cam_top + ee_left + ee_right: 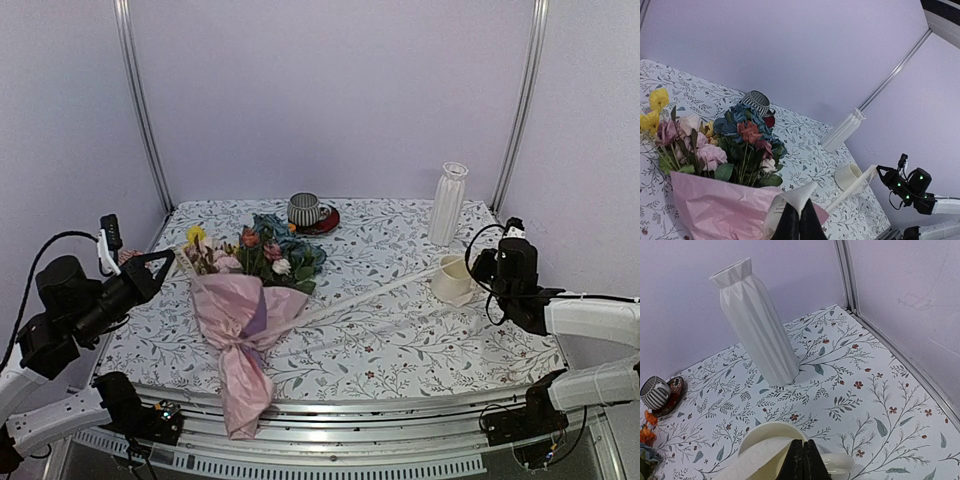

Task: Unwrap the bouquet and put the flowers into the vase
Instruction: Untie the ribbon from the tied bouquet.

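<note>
hidden: lower stems (742, 169), inside tissue (243, 385)
bouquet (255, 300): lies wrapped on surface (400, 345)
ribbon (370, 295): taut across mug (452, 285)
left jaws: clenched on ribbon
right jaws: clenched on ribbon

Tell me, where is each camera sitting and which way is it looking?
Top camera: high behind the arms, looking down the table toward the back wall; both arms show, with left gripper and right gripper.
Left wrist camera: on the left arm, looking over the bouquet toward the right arm; its own fingers pinch the ribbon.
Right wrist camera: on the right arm, looking down at the mug and vase; its shut fingers hold ribbon too.
Shared: both wrist views show the vase and mug.
</note>
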`<state>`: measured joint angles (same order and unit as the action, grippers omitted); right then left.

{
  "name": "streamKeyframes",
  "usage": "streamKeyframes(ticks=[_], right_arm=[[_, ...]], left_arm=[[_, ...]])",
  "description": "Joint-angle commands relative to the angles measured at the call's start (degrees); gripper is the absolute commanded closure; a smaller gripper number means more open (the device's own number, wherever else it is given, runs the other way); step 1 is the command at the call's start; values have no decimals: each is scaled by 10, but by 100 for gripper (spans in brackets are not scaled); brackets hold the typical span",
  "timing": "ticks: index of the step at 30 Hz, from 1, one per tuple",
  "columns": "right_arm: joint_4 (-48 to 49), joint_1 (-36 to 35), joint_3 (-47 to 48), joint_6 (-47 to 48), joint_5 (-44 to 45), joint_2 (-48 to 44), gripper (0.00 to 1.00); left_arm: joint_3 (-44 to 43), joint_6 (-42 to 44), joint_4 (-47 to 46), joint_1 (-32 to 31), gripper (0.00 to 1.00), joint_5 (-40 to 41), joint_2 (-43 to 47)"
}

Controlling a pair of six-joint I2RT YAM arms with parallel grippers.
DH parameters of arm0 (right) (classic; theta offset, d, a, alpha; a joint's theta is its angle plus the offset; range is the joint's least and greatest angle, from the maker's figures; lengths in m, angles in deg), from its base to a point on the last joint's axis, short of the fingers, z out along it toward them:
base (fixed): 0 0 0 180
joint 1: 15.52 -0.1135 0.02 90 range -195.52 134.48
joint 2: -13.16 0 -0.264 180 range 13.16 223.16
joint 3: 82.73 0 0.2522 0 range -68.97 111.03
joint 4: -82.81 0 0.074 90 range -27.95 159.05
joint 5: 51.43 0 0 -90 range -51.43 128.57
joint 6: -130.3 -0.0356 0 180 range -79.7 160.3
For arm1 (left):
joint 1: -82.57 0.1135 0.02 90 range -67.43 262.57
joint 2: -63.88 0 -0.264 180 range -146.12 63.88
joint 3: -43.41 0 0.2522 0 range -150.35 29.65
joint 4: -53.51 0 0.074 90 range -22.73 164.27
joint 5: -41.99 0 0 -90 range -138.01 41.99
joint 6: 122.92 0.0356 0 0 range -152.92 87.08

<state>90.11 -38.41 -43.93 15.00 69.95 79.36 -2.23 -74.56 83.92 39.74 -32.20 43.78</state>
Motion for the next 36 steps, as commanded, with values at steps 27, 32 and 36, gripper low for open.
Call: streamKeyframes(ticks=[27,32,36], right_arm=[[3,12,-16,-39,48,-42,97],[31,11,-17,-13,-13,-33,97],[39,12,-12,-2,-32,-20,98]], left_arm=[[-68,66,-126,8,100,-112,-166],[-100,86,-135,8,100,-165,-180],[-144,99,-142,7,100,-210,-227]])
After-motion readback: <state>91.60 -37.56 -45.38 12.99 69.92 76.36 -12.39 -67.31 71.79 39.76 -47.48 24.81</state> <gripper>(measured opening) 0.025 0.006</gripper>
